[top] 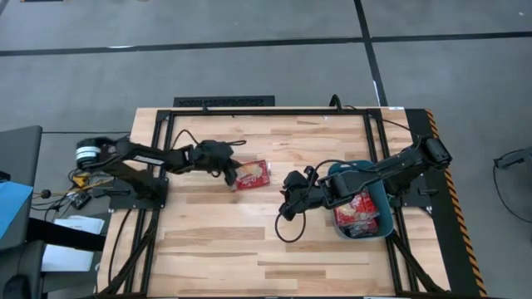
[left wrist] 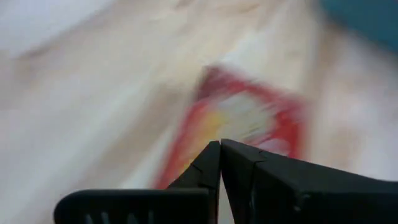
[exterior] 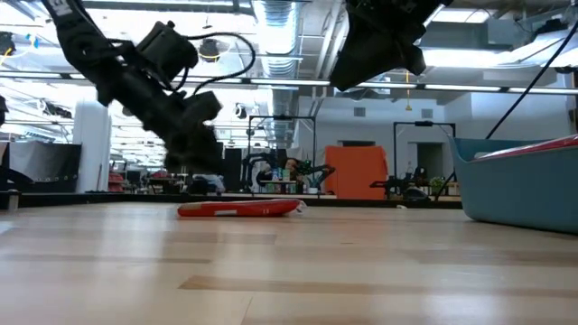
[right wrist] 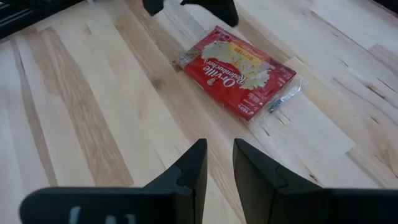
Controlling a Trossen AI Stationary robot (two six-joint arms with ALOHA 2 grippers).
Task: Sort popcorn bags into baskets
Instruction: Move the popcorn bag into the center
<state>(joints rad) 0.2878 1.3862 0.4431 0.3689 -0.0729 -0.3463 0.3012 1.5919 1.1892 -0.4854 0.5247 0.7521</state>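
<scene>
One red popcorn bag (top: 252,174) lies flat on the wooden table near its middle; it also shows in the right wrist view as a red popcorn bag (right wrist: 239,71). My left gripper (left wrist: 221,144) is shut and hangs just above the bag's left end (exterior: 194,210), clear of it in the low view. My right gripper (right wrist: 219,149) hovers high, right of the bag, its fingers a little apart with nothing between them. The teal basket (top: 386,228) stands at the table's right, with red bags (top: 357,209) lying inside it.
A black cable loop (top: 281,231) hangs below my right arm over the table. Black frame rails (top: 249,110) run along the table's far and side edges. Bare wood lies open toward the near edge (top: 249,257).
</scene>
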